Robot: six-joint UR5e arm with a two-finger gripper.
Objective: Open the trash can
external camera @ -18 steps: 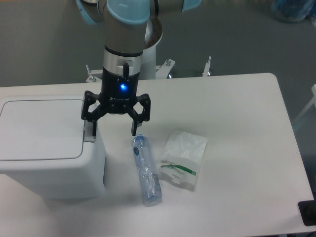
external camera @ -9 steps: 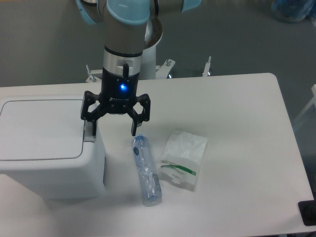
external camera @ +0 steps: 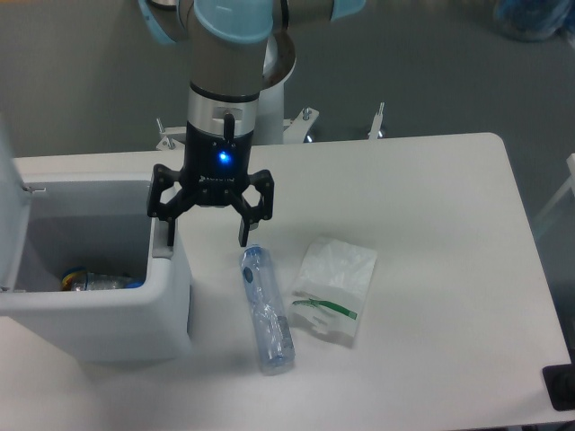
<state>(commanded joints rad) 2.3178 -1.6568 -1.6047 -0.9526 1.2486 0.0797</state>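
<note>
One trash can (external camera: 99,305), lid upright, open | gripper (external camera: 206,235) fingers spread, one seemingly pressing button edge | task apparently complete

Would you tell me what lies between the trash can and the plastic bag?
A clear plastic bottle lies on the table between the trash can and the plastic bag, per the fixed camera.

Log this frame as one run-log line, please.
trash can: lid up, trash visible inside | gripper: open, one finger on bin's right edge | bottle and plastic bag on table
</note>
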